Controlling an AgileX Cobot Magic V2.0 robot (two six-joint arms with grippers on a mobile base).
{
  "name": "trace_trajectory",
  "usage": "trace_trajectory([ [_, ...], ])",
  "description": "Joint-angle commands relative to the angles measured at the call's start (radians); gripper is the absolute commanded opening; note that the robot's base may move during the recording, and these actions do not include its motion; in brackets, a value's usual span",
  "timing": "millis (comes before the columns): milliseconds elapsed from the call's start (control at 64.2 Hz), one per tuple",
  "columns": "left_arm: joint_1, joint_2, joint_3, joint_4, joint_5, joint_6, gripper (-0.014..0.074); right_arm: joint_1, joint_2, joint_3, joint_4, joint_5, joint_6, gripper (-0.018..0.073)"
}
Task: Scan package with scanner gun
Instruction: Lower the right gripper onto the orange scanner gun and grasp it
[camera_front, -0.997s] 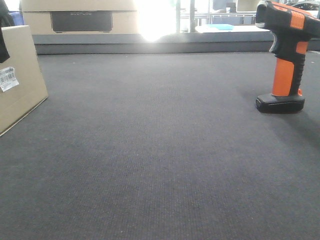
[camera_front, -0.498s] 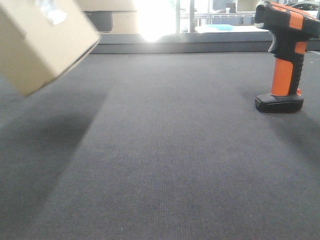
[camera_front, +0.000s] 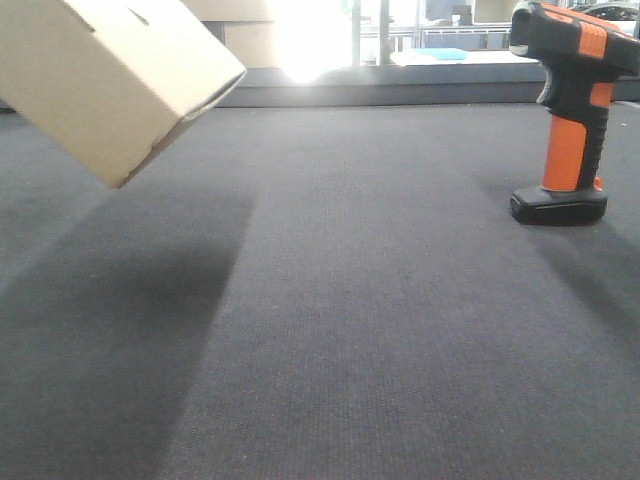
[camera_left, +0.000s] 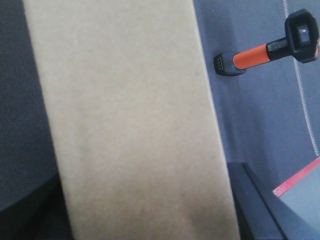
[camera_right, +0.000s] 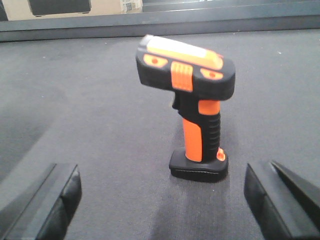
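The package (camera_front: 110, 80) hung tilted above the grey carpet (camera_front: 350, 300) at the left, clamped between the jaws of the left gripper (camera_left: 145, 215). The scanner gun (camera_front: 565, 110) stood upright on its foot, well apart at the right. The right gripper (camera_right: 162, 200) faced it with jaws spread wide, touching nothing. Lifting appeared complete; grasping the scanner, aiming and scanning remained.

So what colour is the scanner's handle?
Orange, with a black ribbed back; the right wrist view shows the handle best.
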Motion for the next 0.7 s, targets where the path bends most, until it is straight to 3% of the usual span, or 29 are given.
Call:
trace_trajectory([
  [0, 0.001, -0.015, 0.005, -0.040, -0.020, 0.005, -0.0111, 0.011, 0.075, 0.011, -0.004, -0.120, -0.001, 0.0568],
  [483, 0.001, -0.015, 0.005, -0.040, -0.025, 0.005, -0.0111, 0.046, 0.522, 0.011, 0.017, -0.660, -0.001, 0.0568],
  [685, 0.001, -0.015, 0.005, -0.040, -0.025, 0.005, -0.0111, 0.046, 0.619, -0.049, 0.077, -0.675, -0.001, 0.0568],
])
